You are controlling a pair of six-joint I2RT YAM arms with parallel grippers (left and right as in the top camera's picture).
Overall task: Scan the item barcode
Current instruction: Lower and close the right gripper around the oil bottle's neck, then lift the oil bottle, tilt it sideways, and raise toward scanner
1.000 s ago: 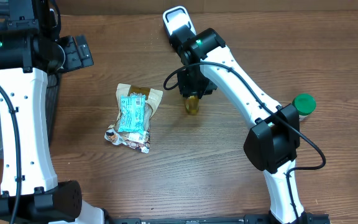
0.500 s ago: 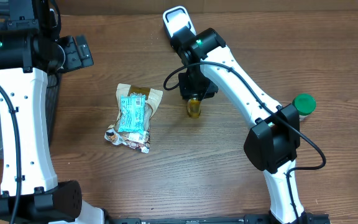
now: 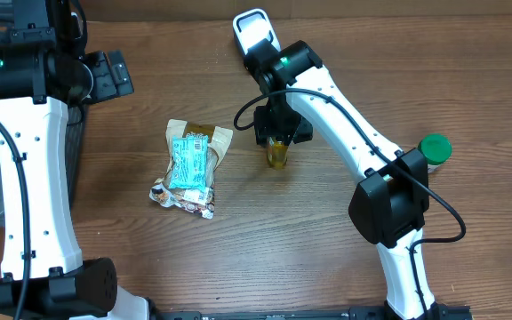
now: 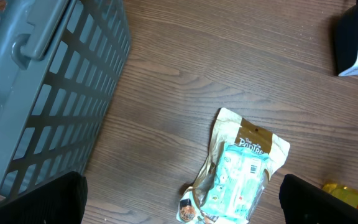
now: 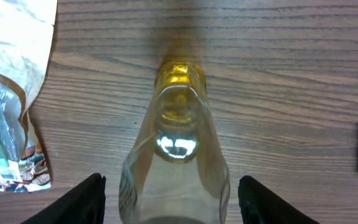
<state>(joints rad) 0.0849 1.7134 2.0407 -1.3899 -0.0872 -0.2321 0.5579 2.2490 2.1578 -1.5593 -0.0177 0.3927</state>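
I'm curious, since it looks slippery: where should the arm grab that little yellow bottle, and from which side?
Grip the bottle across its wide clear body, coming from above with one of the fingers on each flank. It seems to stand upright on the table, and it only looks narrower toward the gold base, which is farther away.

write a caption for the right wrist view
Fingers open either side of a yellowish bottle on the wooden table, snack packet at left
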